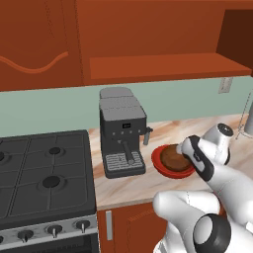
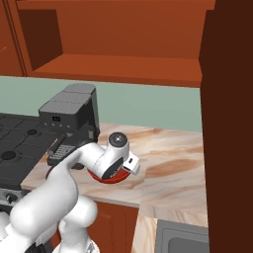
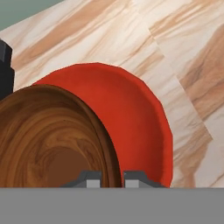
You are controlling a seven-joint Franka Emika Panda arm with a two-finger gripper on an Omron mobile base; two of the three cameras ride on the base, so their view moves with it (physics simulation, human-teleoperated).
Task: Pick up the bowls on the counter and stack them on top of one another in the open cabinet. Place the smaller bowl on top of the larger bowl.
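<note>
Brown bowl sits over the red bowl on the bench, claw pinching its rim.

The small brown bowl (image 3: 48,140) sits over the wide red bowl (image 3: 135,113), both on the marbled bench (image 1: 143,183) just right of the coffee machine (image 1: 121,131). Claw (image 3: 113,178) is narrow, its 2 fingertips (image 3: 89,179) closed on the brown bowl's rim, 1 inside and 1 outside. In the right base view the wrist covers most of both bowls, red rim (image 2: 106,179) showing below it. Open cabinet (image 1: 163,66) hangs above the bench, shelf board bare. Gas stove (image 1: 44,173) is left of the coffee machine.
</note>
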